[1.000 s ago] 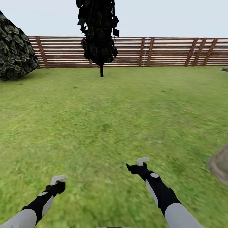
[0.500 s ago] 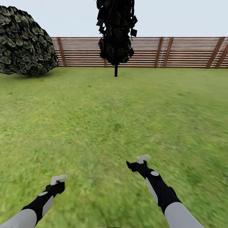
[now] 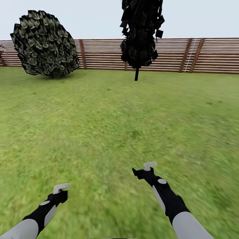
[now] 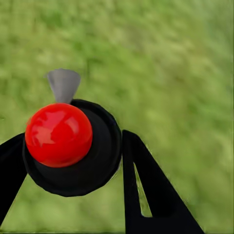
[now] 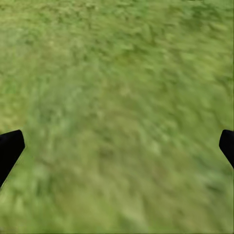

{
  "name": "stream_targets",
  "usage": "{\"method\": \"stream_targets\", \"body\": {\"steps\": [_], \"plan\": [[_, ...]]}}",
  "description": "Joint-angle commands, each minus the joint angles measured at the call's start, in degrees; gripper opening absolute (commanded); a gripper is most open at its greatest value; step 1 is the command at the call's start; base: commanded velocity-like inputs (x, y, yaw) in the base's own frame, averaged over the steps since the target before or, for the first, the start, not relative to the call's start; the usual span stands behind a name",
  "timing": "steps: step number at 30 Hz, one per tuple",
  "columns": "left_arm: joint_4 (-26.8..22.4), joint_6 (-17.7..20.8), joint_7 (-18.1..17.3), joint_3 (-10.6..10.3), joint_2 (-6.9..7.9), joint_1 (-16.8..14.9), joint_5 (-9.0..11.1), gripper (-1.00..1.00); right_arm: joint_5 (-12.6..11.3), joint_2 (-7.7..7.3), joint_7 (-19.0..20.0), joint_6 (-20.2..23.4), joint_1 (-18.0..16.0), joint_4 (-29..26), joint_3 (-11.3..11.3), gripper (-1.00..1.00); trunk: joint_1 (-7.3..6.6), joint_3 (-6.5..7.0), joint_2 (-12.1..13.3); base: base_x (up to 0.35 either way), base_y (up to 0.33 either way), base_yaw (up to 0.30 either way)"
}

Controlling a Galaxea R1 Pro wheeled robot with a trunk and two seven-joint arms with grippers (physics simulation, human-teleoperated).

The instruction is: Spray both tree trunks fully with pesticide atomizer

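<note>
The robot stands on the green lawn (image 3: 109,126) of the garden. Both arms reach out low over the grass.

The left claw (image 3: 61,189) is clenched on the pesticide atomizer (image 4: 100,161). In the left wrist view, the atomizer is a small, dark, round thing with a red ball on it and a grey tip. It sits between the two black fingers (image 4: 146,195), just above the grass. In the head view it is too small to make out.

The right claw (image 3: 146,168) is released. In the right wrist view its two black fingers (image 5: 9,148) are spread far apart, with blurry grass between them.

A brown fence (image 3: 103,53) of wooden slats runs along the far edge of the lawn. A big, round, leafy bush (image 3: 44,43) sits near the far left corner, close to the fence. A tall dark tree (image 3: 141,33) with a thin trunk stands in front of the fence, near the middle of the far edge. The sky above is pale grey.
</note>
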Motion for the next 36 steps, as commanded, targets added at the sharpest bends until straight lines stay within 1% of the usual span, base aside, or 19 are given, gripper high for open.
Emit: {"method": "stream_targets", "body": {"steps": [1,3,5,6,8,36], "plan": [[0.0,0.0,0.0,0.0,0.02,0.0,0.0,-1.0,0.0,0.0,0.0,0.0,0.0,0.0,0.0,1.0,0.0,0.0,0.0,0.0,0.0,0.282],[0.0,0.0,0.0,0.0,0.09,0.0,0.2,-1.0,0.0,0.0,0.0,0.0,0.0,0.0,0.0,1.0,0.0,0.0,0.0,0.0,0.0,0.283],[0.0,0.0,0.0,0.0,0.39,0.0,2.7,-1.0,0.0,0.0,0.0,0.0,0.0,0.0,0.0,1.0,0.0,0.0,0.0,0.0,0.0,0.282],[0.0,0.0,-0.1,0.0,0.47,0.0,3.6,-1.0,0.0,0.0,0.0,0.0,0.0,0.0,0.0,1.0,0.0,0.0,0.0,0.0,0.0,0.282],[0.0,-0.1,-0.1,-0.1,0.49,0.0,4.3,-1.0,0.0,0.0,0.0,-0.1,0.0,0.0,0.0,1.0,0.0,0.0,0.0,0.0,0.0,0.282],[0.0,-0.2,-0.1,-0.1,0.41,0.0,4.5,-1.0,-0.1,0.0,0.1,-0.2,0.0,0.0,0.0,1.0,0.0,0.0,0.0,0.0,0.0,0.282]]}}
